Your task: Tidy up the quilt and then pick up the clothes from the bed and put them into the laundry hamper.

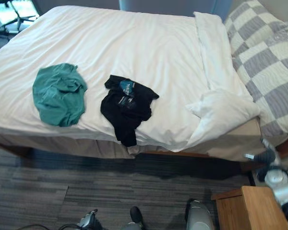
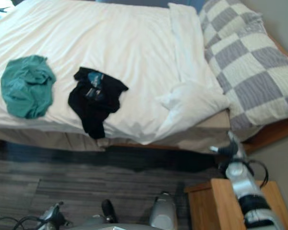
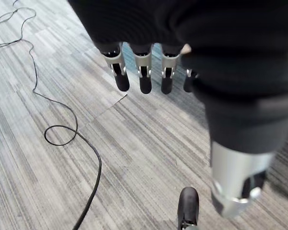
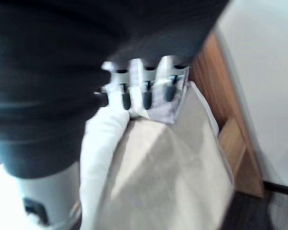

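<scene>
Nearest, the left hand (image 3: 149,72) hangs over the grey striped floor (image 3: 134,143), fingers straight and slightly apart, holding nothing. The right hand (image 1: 265,157) reaches toward the bed corner, fingers straight, near the folded-back white quilt (image 1: 221,112). The crumpled black shirt (image 1: 127,106) lies at the near edge, its long axis pointing toward the floor. The bunched green garment (image 1: 58,93) lies to its left, apart. Checkered grey-and-cream pillows (image 1: 264,62) lie farthest.

I see the white quilt (image 1: 134,52) spread over the bed, its near right corner folded back in a rumpled flap. A crumpled teal garment (image 1: 58,94) lies near the left, and a crumpled black garment (image 1: 126,106) right of it, one end hanging over the near edge.
</scene>
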You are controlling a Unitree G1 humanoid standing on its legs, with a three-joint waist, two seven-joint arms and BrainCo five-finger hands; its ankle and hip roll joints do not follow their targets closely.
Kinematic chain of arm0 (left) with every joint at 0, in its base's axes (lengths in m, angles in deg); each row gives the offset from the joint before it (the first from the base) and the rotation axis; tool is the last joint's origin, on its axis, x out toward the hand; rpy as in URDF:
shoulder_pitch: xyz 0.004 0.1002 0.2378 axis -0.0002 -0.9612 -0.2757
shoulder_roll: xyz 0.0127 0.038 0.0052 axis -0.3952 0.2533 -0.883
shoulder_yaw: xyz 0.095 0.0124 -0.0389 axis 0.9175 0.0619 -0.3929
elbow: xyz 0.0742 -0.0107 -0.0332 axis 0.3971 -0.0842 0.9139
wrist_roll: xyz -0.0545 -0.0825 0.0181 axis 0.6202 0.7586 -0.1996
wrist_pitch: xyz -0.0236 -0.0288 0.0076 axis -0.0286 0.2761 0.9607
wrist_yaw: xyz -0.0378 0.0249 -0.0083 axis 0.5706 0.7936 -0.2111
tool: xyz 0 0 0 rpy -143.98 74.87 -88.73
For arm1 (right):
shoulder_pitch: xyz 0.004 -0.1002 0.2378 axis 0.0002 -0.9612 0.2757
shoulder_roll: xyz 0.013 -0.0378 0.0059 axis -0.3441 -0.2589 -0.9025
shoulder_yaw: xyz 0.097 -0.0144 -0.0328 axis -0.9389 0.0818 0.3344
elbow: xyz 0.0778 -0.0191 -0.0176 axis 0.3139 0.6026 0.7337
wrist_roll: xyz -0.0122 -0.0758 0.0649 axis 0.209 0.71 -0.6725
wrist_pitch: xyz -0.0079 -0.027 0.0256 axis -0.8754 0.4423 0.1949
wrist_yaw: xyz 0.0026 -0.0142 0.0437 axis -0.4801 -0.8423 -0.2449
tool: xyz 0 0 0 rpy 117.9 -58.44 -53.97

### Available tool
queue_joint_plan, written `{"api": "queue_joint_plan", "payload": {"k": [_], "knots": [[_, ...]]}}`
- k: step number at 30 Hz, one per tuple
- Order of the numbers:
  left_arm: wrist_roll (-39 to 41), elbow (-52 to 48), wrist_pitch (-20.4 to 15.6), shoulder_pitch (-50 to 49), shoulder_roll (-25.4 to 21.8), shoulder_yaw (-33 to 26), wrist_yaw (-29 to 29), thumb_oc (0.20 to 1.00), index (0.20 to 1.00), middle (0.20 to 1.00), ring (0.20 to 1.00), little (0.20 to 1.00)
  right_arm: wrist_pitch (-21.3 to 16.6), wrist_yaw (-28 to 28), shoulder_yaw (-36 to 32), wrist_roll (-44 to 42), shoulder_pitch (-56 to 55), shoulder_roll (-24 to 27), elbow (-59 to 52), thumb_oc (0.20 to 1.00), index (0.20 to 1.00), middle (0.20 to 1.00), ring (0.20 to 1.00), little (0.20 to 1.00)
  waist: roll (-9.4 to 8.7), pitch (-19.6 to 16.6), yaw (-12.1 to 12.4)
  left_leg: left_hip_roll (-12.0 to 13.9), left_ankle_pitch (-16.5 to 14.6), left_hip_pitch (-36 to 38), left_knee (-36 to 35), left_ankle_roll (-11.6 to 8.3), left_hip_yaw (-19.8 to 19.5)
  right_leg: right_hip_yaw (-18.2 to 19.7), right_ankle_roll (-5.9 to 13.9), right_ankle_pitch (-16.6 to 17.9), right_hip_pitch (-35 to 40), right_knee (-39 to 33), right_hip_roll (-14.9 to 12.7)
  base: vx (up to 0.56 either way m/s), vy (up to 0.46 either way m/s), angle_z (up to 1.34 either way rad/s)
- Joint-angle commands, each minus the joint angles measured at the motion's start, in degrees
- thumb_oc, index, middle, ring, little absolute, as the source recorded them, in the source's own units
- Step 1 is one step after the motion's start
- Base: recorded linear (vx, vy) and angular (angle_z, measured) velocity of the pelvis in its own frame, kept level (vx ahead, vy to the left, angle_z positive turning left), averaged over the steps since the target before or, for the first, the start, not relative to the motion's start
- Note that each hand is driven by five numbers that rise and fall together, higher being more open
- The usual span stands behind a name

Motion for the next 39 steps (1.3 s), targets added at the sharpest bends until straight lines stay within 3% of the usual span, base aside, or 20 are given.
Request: {"api": "queue_joint_plan", "payload": {"k": [1, 2, 4, 5, 9, 10, 12, 13, 14, 15, 19, 23, 26, 27, 28, 29, 30, 34, 36, 39], "knots": [[-1.3, -0.2, -1.8, 5.1, -1.1, -0.2, 0.2, 1.000, 1.000, 1.000, 1.000, 1.000, -1.8, -3.1, 0.6, 2.2, 11.3, 7.9, -1.0, 1.000, 1.000, 1.000, 1.000, 1.000, 1.10, 4.2, -0.2, 3.1, -4.8, 1.8, 0.3, -5.92, -3.7, 0.6, 0.31, -6.0, 10.5, -14.5, 3.3, 0.15, -0.149, 0.87], [-1.8, 0.0, -1.9, 6.0, -2.0, 1.0, 0.2, 1.000, 1.000, 1.000, 1.000, 1.000, -1.7, -3.7, 0.4, 2.1, 12.5, 9.8, -0.7, 1.000, 1.000, 1.000, 1.000, 1.000, 0.42, 3.8, 0.0, 2.2, -5.6, 1.4, 0.5, -5.97, -5.0, 2.6, 0.26, -5.4, 11.3, -19.0, 2.7, 0.12, -0.126, 0.99], [-0.1, -0.5, -2.6, 7.0, -2.1, 1.3, 1.3, 1.000, 1.000, 1.000, 1.000, 1.000, -1.8, -3.8, 7.3, 1.7, 23.9, 10.3, 0.7, 1.000, 1.000, 1.000, 1.000, 1.000, 0.42, 4.8, 1.5, 1.5, -5.8, -1.1, 2.9, -6.27, -6.1, 3.6, 0.86, -2.5, 10.0, -19.8, 1.7, 0.06, -0.161, 0.72], [-0.1, -0.5, -2.6, 7.0, -2.0, 1.2, 1.3, 1.000, 1.000, 1.000, 1.000, 1.000, -1.8, -3.8, 7.5, 1.6, 24.3, 10.3, 0.8, 1.000, 1.000, 1.000, 1.000, 1.000, 0.46, 4.7, 1.4, 1.5, -5.7, -1.4, 3.0, -6.29, -6.0, 3.7, 0.80, -2.3, 9.8, -19.8, 1.8, 0.03, -0.187, 0.20], [3.3, -2.1, -4.2, 9.3, -1.4, 2.9, 3.7, 1.000, 1.000, 1.000, 1.000, 1.000, -2.1, -3.3, 18.7, 0.5, 43.2, 11.1, 9.7, 1.000, 1.000, 1.000, 1.000, 1.000, 3.27, 6.7, 3.0, 2.2, -3.4, -5.6, 2.8, -7.40, -7.0, 3.2, 0.09, -1.0, 5.1, -19.7, 2.9, 0.00, -0.114, 0.06], [3.3, -2.0, -4.2, 9.4, -1.3, 2.8, 3.7, 1.000, 1.000, 1.000, 1.000, 1.000, -2.2, -3.3, 19.1, 0.4, 43.7, 11.1, 10.1, 1.000, 1.000, 1.000, 1.000, 1.000, 3.41, 6.7, 2.8, 2.3, -3.3, -5.8, 2.8, -7.41, -7.0, 3.2, 0.06, -1.0, 4.9, -19.7, 2.9, 0.00, -0.176, 0.08], [4.9, -2.8, -4.5, 11.4, 0.1, 5.4, 4.2, 1.000, 1.000, 1.000, 1.000, 1.000, -1.8, -3.0, 23.9, -1.1, 51.1, 9.1, 20.9, 1.000, 1.000, 1.000, 1.000, 1.000, 6.46, 8.4, 3.5, 2.8, -1.1, -8.0, 1.2, -8.28, -8.1, 2.2, -0.47, -1.1, 2.8, -19.8, 3.8, 0.00, -0.129, 0.26], [4.9, -2.7, -4.5, 11.4, 0.2, 5.4, 4.2, 1.000, 1.000, 1.000, 1.000, 1.000, -1.9, -3.0, 24.1, -1.2, 51.3, 9.1, 21.1, 1.000, 1.000, 1.000, 1.000, 1.000, 6.54, 8.4, 3.4, 2.8, -1.1, -8.1, 1.2, -8.29, -8.1, 2.2, -0.49, -1.1, 2.7, -19.7, 3.8, -0.01, -0.067, 0.24], [5.7, -2.9, -4.7, 11.8, 0.8, 5.7, 4.4, 1.000, 1.000, 1.000, 1.000, 1.000, -1.6, -2.6, 24.6, -1.8, 52.4, 8.2, 25.0, 0.382, 0.382, 0.382, 0.382, 0.382, 7.34, 8.8, 3.6, 3.0, -0.7, -8.5, 0.8, -8.46, -8.3, 1.9, -0.71, -1.4, 2.1, -19.3, 4.0, 0.01, -0.057, 0.07], [6.8, -2.9, -4.6, 11.9, 1.9, 6.2, 4.6, 1.000, 1.000, 1.000, 1.000, 1.000, -0.9, -2.0, 24.0, -2.8, 52.2, 6.8, 30.6, 0.200, 0.200, 0.200, 0.200, 0.200, 8.45, 9.3, 3.6, 3.4, -0.2, -8.7, 0.6, -8.72, -8.4, 1.4, -0.96, -2.2, 1.5, -18.3, 4.4, 0.01, -0.058, 0.08], [5.7, -2.4, -4.3, 11.3, 3.0, 7.4, 4.5, 1.000, 1.000, 1.000, 1.000, 1.000, -0.2, -1.7, 21.7, -3.5, 49.9, 5.9, 35.0, 0.200, 0.200, 0.200, 0.200, 0.200, 9.18, 9.3, 3.4, 3.8, -0.1, -8.1, 0.5, -8.95, -8.3, 1.0, -1.29, -3.0, 1.6, -17.3, 5.0, 0.01, -0.022, 0.02], [4.5, -1.0, -3.4, 9.8, 4.1, 6.4, 4.2, 1.000, 1.000, 1.000, 1.000, 1.000, -0.2, -2.8, 13.9, -6.2, 39.0, 5.0, 33.2, 0.200, 0.200, 0.200, 0.200, 0.200, 9.10, 8.4, 2.5, 4.2, -0.4, -6.3, 0.4, -9.01, -8.2, 0.8, -1.73, -3.3, 3.5, -17.8, 5.6, 0.03, -0.003, 0.08], [2.8, -0.1, -1.6, 7.5, 5.5, 3.5, 4.0, 1.000, 1.000, 1.000, 1.000, 1.000, -1.8, -7.4, 0.5, -9.2, 18.6, 1.2, 14.7, 0.200, 0.200, 0.200, 0.200, 0.200, 8.22, 7.3, -0.2, 4.2, -1.8, -3.5, 0.2, -8.77, -7.9, 1.3, -1.86, -3.7, 6.2, -18.7, 5.7, 0.09, 0.037, -0.01], [1.7, 0.2, -0.9, 6.7, 5.4, 2.1, 3.8, 1.000, 1.000, 1.000, 1.000, 1.000, -1.9, -8.5, -4.1, -7.6, 10.9, -0.3, 7.4, 0.407, 0.407, 0.407, 0.407, 0.407, 7.67, 6.6, -0.9, 4.3, -2.1, -2.6, 0.1, -8.57, -7.6, 1.7, -1.97, -3.6, 6.9, -19.0, 6.0, 0.13, 0.040, -0.08], [0.7, 0.4, -0.5, 6.1, 5.4, 0.9, 3.6, 1.000, 1.000, 1.000, 1.000, 1.000, -2.1, -8.7, -7.1, -5.9, 4.7, -1.9, 2.7, 1.000, 1.000, 1.000, 1.000, 1.000, 7.30, 6.1, -1.5, 4.4, -2.6, -1.6, 0.0, -8.45, -7.3, 1.9, -2.01, -3.7, 7.5, -19.2, 6.1, 0.21, 0.065, -0.18], [-2.2, 1.2, 0.8, 5.6, 5.8, -1.4, 3.2, 1.000, 1.000, 1.000, 1.000, 1.000, -2.7, -9.5, -12.3, -3.7, -9.2, -8.9, -1.5, 1.000, 1.000, 1.000, 1.000, 1.000, 5.86, 4.6, -4.0, 4.7, -4.1, 1.7, -0.1, -8.20, -5.9, 2.8, -2.08, -4.1, 10.0, -19.6, 6.4, 0.15, 0.048, -0.25], [-2.2, 1.2, 0.8, 5.6, 5.8, -1.4, 3.2, 1.000, 1.000, 1.000, 1.000, 1.000, -2.6, -9.5, -12.4, -3.7, -9.4, -9.0, -1.6, 1.000, 1.000, 1.000, 1.000, 1.000, 5.81, 4.5, -3.8, 4.8, -4.0, 1.6, -0.1, -8.23, -5.8, 2.9, -2.15, -3.9, 9.9, -19.7, 6.5, 0.15, 0.062, -0.42], [-3.2, 1.0, 1.2, 5.5, 5.8, -2.0, 3.9, 1.000, 1.000, 1.000, 1.000, 1.000, -1.7, -11.3, -14.4, -4.8, -18.8, -17.2, 1.7, 1.000, 1.000, 1.000, 1.000, 1.000, 4.25, 2.9, -5.9, 5.1, -5.0, 3.6, -0.1, -8.25, -4.3, 4.1, -1.82, -3.5, 11.2, -20.8, 6.7, 0.04, 0.032, -0.49], [-2.7, -0.1, 0.8, 5.7, 5.8, -2.0, 4.2, 1.000, 1.000, 1.000, 1.000, 1.000, -0.6, -11.9, -14.9, -5.0, -20.6, -17.9, 4.2, 1.000, 1.000, 1.000, 1.000, 1.000, 3.57, 2.2, -6.5, 5.3, -5.5, 4.4, -0.1, -8.31, -3.6, 4.8, -1.51, -3.0, 11.6, -21.5, 6.7, 0.01, 0.039, -0.34], [-3.4, -1.7, 0.3, 5.9, 5.5, -0.9, 3.7, 1.000, 1.000, 1.000, 1.000, 1.000, 1.9, -12.9, -16.3, -0.4, -20.3, -13.3, 4.4, 1.000, 1.000, 1.000, 1.000, 1.000, 2.76, 1.8, -6.7, 5.4, -6.0, 5.3, -0.1, -8.27, -3.0, 5.2, -1.16, -2.8, 12.2, -21.7, 6.6, 0.01, 0.040, -0.38]]}}
